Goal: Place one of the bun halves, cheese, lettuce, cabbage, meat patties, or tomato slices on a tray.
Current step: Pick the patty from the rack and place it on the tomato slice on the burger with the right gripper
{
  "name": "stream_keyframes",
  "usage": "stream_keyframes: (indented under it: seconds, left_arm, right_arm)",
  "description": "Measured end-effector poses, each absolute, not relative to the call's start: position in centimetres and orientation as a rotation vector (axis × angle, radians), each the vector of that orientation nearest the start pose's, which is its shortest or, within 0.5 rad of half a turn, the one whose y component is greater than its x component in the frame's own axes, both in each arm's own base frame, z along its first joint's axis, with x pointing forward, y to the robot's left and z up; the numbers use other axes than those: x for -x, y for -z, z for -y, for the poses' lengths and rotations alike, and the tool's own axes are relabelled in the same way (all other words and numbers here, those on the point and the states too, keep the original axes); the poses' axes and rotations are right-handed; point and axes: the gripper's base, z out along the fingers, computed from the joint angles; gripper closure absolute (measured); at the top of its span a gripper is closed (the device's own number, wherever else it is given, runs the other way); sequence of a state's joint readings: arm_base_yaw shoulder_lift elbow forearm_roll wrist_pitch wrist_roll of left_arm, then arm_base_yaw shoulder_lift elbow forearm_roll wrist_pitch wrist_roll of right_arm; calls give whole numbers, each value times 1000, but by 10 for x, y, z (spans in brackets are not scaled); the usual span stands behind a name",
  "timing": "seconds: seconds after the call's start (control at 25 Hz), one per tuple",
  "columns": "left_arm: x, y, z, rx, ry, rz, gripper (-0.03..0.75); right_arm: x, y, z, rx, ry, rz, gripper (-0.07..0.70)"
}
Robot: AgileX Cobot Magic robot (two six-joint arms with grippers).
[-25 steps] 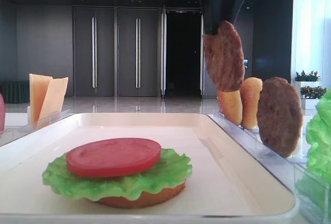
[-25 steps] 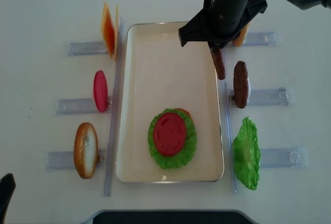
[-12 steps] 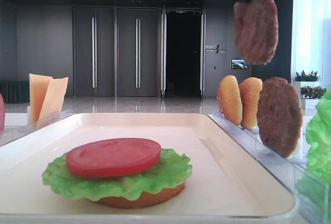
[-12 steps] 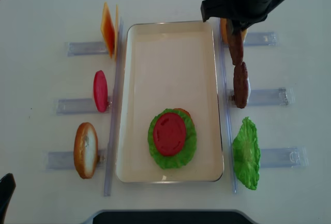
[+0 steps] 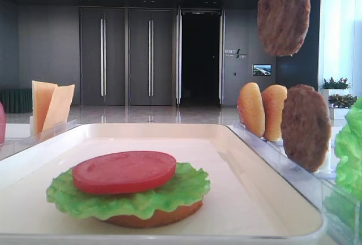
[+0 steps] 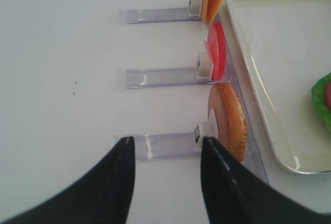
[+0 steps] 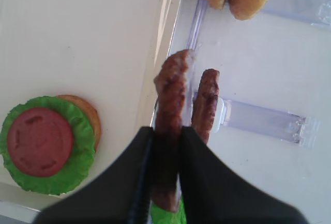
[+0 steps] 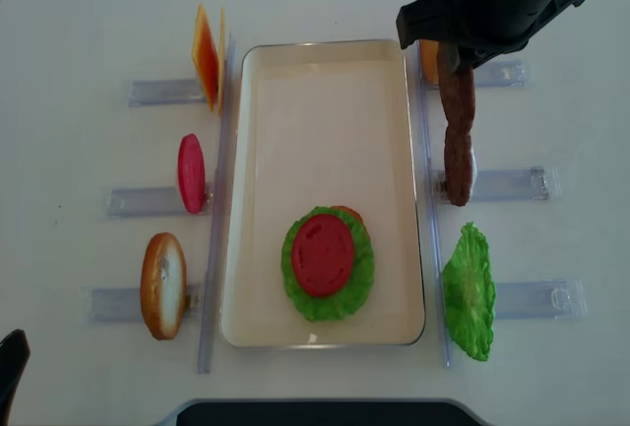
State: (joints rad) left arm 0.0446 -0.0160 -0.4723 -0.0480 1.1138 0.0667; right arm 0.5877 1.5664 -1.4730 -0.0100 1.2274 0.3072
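The right hand (image 7: 165, 146) is gripping a patty (image 7: 169, 105) edge-on, its two fingers (image 7: 207, 182) pressing tight against the disc's flat faces. The patty is hanging upright in the air, its faces pointing sideways and its long axis running along the tray (image 8: 325, 101) from far end to near end, just outside the tray's right rim. From the low front view the patty (image 5: 283, 13) is showing its broad grainy face high above the worktop (image 8: 89, 42).

A second patty (image 8: 458, 175) is standing on edge in a clear rack (image 8: 512, 183) right of the tray, directly below the held one. Two buns (image 5: 263, 111) are standing upright in the rack beyond it, and a lettuce leaf (image 8: 469, 293) is standing in the rack nearer the front.

On the tray, a tomato slice (image 8: 323, 254) is lying flat on lettuce (image 8: 359, 278) over a bun half (image 5: 155, 218).

Left of the tray, the left hand (image 6: 165, 182) is hovering with its fingers spread apart, holding nothing.
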Motion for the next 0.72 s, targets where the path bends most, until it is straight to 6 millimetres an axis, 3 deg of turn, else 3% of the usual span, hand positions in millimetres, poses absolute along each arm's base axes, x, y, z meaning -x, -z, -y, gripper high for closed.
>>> stream_keyframes:
  seconds: [0.52, 0.72]
  left_arm:
    - [6, -265, 4, -27, -9, -2108, 388]
    - [6, -265, 4, -27, -9, -2107, 388]
  right_arm:
    - [-261, -350, -170, 419, -179, -2756, 494]
    - [-250, -358, -158, 396, -170, -2729, 494]
